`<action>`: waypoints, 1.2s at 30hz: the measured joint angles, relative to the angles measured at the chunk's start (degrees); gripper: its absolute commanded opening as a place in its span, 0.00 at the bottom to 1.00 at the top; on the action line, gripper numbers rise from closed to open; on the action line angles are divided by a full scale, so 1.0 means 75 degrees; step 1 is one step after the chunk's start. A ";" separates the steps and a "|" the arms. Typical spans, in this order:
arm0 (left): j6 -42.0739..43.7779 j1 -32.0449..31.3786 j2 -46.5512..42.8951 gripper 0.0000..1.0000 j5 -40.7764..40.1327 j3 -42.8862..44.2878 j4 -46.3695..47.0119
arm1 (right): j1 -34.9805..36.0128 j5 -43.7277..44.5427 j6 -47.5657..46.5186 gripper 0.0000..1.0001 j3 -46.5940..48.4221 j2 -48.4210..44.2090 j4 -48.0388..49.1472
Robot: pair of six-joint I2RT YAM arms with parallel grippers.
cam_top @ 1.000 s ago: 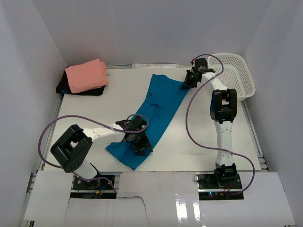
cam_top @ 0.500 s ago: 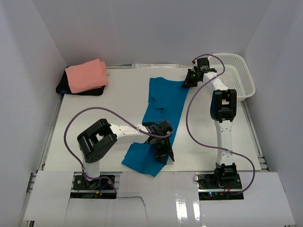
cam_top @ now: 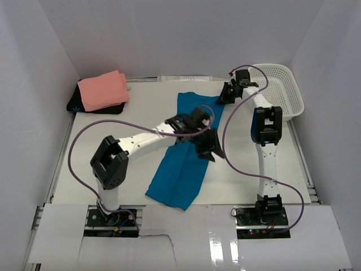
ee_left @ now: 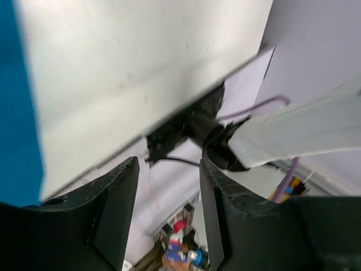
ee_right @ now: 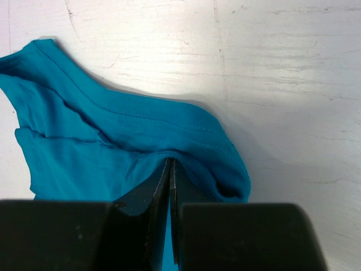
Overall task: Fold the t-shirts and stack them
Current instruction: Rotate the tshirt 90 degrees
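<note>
The teal-blue t-shirt (cam_top: pixel 183 164) lies folded into a long strip, running from the far middle of the table toward the near edge. My right gripper (cam_top: pixel 225 94) is shut on its far right corner; the right wrist view shows the jaws (ee_right: pixel 171 165) pinched on a fold of the teal cloth (ee_right: pixel 113 141). Just off the strip's right edge, about halfway along it, my left gripper (cam_top: pixel 210 145) stands open. Nothing lies between its fingers (ee_left: pixel 118 209), and only a teal sliver (ee_left: pixel 17 113) shows at the left edge of that view. The salmon-pink t-shirt (cam_top: pixel 102 90) sits folded at the far left.
A black t-shirt lies under the pink t-shirt. A white mesh basket (cam_top: pixel 282 90) stands at the far right corner, behind the right arm (cam_top: pixel 265 130). White walls close in the table on the left, the right and the far side.
My left gripper swept from the strip's near end to the right, then away from me to its middle right edge. The shirt's near end shifted right and the strip straightened. The right gripper stayed put.
</note>
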 measured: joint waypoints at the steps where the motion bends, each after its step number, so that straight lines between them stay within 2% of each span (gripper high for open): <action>1: 0.0251 0.0388 -0.0128 0.58 0.0052 0.0052 -0.0026 | 0.0000 -0.0023 -0.0003 0.08 -0.0038 -0.0009 0.0061; 6: 0.1766 0.3083 0.0006 0.58 -0.0128 0.0871 -0.0233 | 0.0000 -0.0085 -0.0003 0.11 -0.0650 -0.0323 0.0487; 9: 0.2629 0.4106 0.0577 0.58 -0.0501 0.1856 -0.0358 | 0.0000 -0.0128 0.0020 0.32 -0.1271 -0.0699 0.0729; 13: 0.3497 0.4363 0.1539 0.58 -0.0589 0.3060 -0.0379 | 0.0000 -0.0149 0.0050 0.43 -0.2576 -0.1682 0.0982; 17: 0.4080 0.4240 0.2632 0.58 -0.0364 0.4159 -0.0402 | 0.0000 -0.0189 0.0076 0.46 -0.3978 -0.3110 0.1338; 20: 0.4366 0.4211 0.3366 0.58 -0.0082 0.4829 -0.0408 | 0.0000 -0.0198 0.0090 0.46 -0.5333 -0.4625 0.1830; 23: 0.4549 0.4197 0.4010 0.58 0.0280 0.5386 -0.0399 | 0.0052 -0.0265 0.0099 0.44 -0.6406 -0.6041 0.1970; 27: 0.4686 0.4194 0.4476 0.58 0.0635 0.5575 -0.0388 | 0.0449 -0.0114 0.0044 0.28 -0.7804 -0.7370 0.2122; 31: 0.4739 0.4205 0.4736 0.59 0.0953 0.5575 -0.0213 | 0.1679 0.0012 0.0239 0.09 -0.9410 -0.8201 0.2034; 36: 0.4741 0.4202 0.4771 0.59 0.1198 0.5575 0.0181 | 0.3042 0.0015 0.0886 0.08 -1.0955 -0.8813 0.2057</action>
